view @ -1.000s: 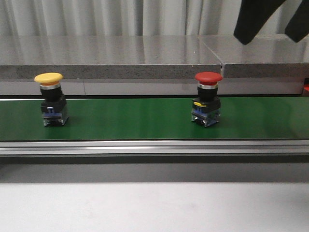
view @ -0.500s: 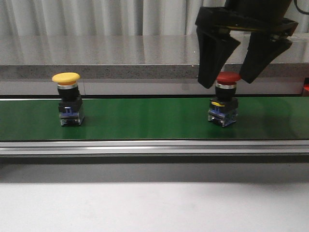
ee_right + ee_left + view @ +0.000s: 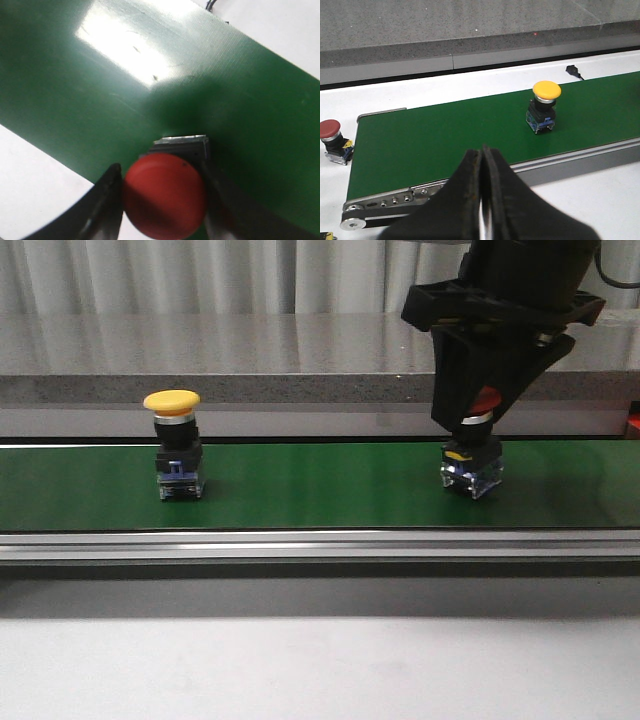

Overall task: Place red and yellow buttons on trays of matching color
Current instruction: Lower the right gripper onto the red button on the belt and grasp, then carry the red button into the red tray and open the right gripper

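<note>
A red button [image 3: 485,403] stands on the green belt [image 3: 320,485] at the right. My right gripper [image 3: 482,416] has come down over it and is shut on the red cap [image 3: 165,200], one finger pressed against each side. The yellow button [image 3: 172,400] stands upright on the belt further left, untouched, and also shows in the left wrist view [image 3: 546,90]. My left gripper [image 3: 482,150] is shut and empty, held short of the belt's near rail. A second red button [image 3: 330,129] sits on the white surface just off the belt's end. The trays are out of view.
A grey stone ledge [image 3: 230,355] runs behind the belt. An aluminium rail [image 3: 320,543] borders the belt's front edge, with white tabletop [image 3: 320,670] in front. A small black plug [image 3: 575,72] lies beyond the belt.
Both buttons have travelled right along the belt. My right gripper dropped in from above, straddled the red cap while open, then closed on it.
</note>
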